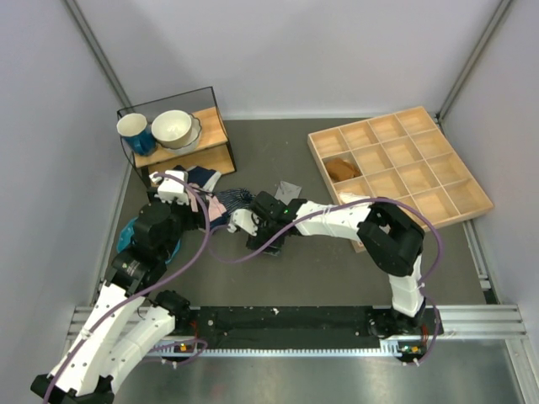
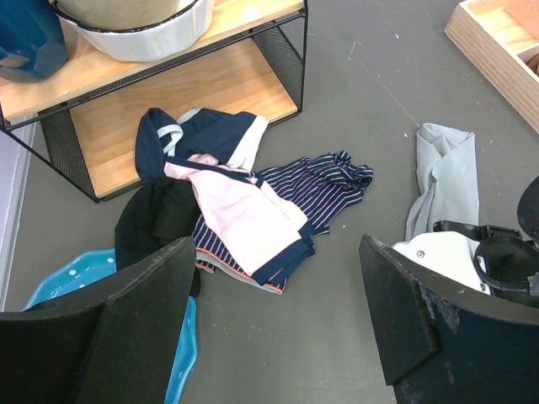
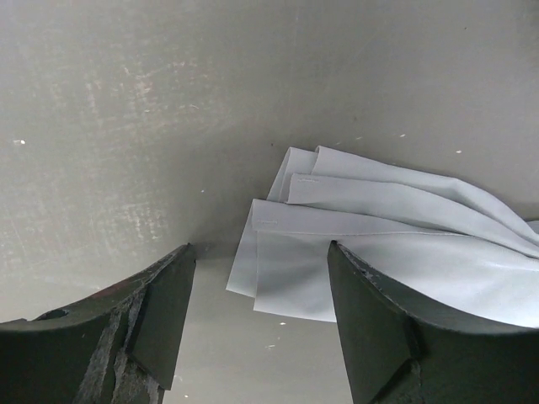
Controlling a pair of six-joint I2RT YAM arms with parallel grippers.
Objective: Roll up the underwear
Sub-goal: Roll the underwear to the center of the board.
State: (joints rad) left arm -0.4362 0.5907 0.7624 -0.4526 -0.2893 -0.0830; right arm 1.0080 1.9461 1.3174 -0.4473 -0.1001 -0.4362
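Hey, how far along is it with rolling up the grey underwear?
Early on. Done: the grey underwear lies apart from the clothes pile, folded into a loose strip. In hand: the right gripper hovers open at one end of it, gripping nothing; the left gripper is open over the pile. Left: the whole roll, since no rolled part shows yet.
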